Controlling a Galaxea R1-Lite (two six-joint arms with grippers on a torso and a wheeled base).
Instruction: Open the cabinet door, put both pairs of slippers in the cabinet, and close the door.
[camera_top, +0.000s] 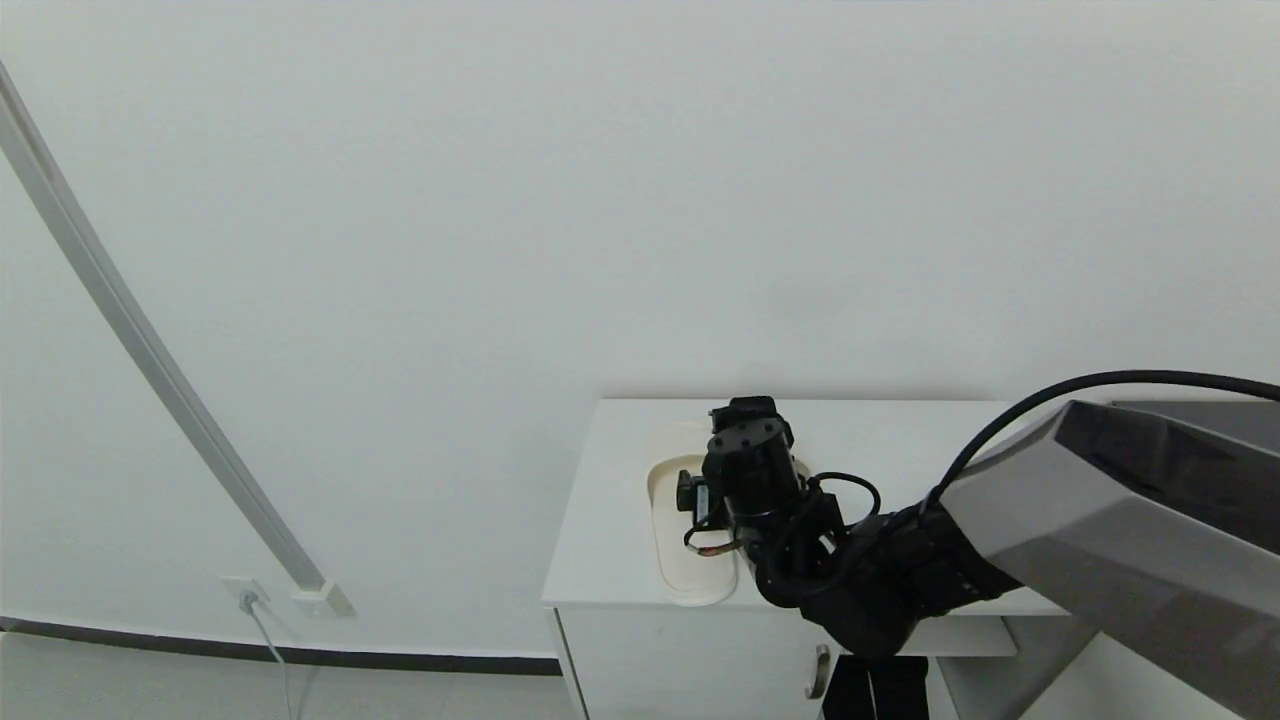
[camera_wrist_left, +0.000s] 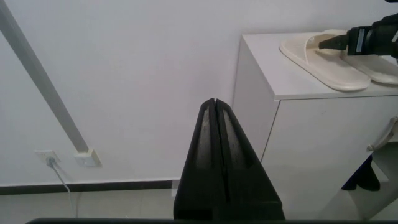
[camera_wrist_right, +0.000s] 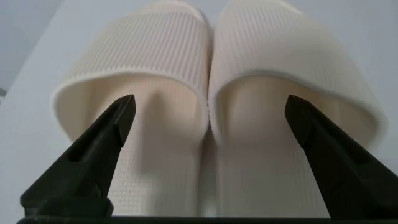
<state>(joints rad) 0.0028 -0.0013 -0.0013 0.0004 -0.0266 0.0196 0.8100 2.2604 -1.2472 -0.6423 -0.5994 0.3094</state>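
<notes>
Right gripper (camera_wrist_right: 210, 115) spread wide, fingers at the openings of both slippers (camera_wrist_right: 155, 56).
I see them on cabinet (camera_top: 610, 520) top, lower centre of frame; left gripper (camera_wrist_left: 216, 106) pressed together.

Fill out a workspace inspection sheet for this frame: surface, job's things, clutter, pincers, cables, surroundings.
Surface: white cabinet top, bearing the slippers.
Job's things: one pair of cream slippers side by side on the cabinet top; cabinet door with handle, looks shut.
Clutter: nothing seen.
Pincers: right pincer open, one finger on each side of the pair; left pincer shut, holding nothing, away from the cabinet.
Cables: black cable along the right arm; grey cord hanging from the wall socket.
Surroundings: white wall, slanted grey trunking, dark skirting.
</notes>
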